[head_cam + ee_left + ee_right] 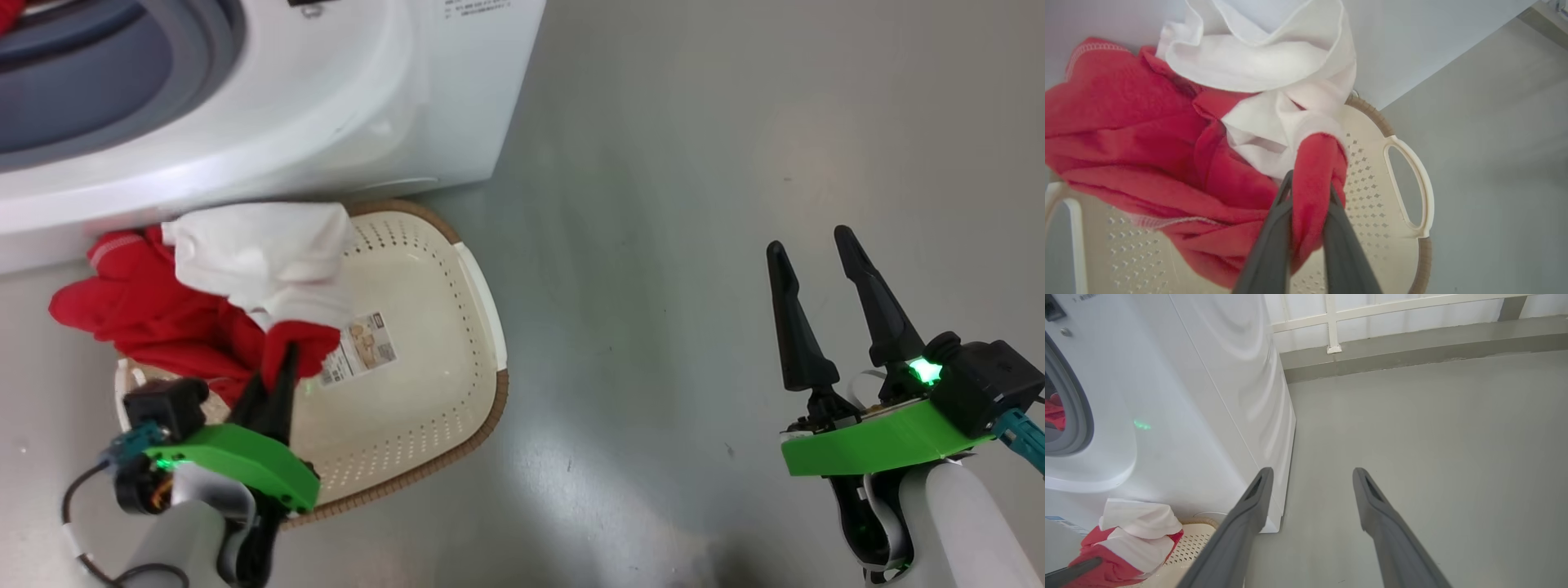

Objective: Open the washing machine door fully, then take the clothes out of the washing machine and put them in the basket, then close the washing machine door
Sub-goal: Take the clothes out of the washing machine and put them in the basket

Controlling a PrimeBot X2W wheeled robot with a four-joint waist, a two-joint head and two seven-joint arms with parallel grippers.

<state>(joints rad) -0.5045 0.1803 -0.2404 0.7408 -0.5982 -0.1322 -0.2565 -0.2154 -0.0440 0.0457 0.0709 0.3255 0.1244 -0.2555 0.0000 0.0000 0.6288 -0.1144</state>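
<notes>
Left end effector (1309,181) pinches bunched red-and-white clothes (1147,134) over cream basket (1367,196).

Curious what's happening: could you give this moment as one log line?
left jaws: shut on clothes | clothes: hanging over basket | right jaws: open, empty

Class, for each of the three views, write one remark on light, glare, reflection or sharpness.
Head view: a pale glare patch on the floor beside the basket; a green lamp glows on the right gripper. Left wrist view: the clothes near the lens look soft and slightly blurred. Right wrist view: a green glint reflects off the glossy washing machine.
</notes>
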